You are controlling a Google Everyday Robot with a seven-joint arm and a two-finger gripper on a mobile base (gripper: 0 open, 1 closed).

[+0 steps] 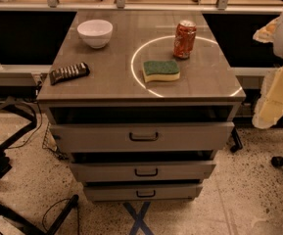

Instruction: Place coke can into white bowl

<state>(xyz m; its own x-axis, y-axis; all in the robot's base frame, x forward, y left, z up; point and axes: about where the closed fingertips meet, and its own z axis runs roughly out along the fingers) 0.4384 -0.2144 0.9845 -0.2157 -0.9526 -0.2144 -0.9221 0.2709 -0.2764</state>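
The coke can (pixel 184 39) stands upright on the right part of the cabinet top, red-orange with a silver top. The white bowl (pixel 95 33) sits at the back left of the same top, empty and well apart from the can. My gripper (pixel 267 31) is at the right edge of the view, beyond the cabinet's right side and about level with the can. It holds nothing that I can see. One of its pale open fingers hangs below.
A green and yellow sponge (pixel 161 70) lies just in front of the can. A dark ridged bar (pixel 69 73) lies at the front left. The grey cabinet top (pixel 116 82) has three drawers (pixel 143 136) partly pulled out below. A bright ring of light marks the top.
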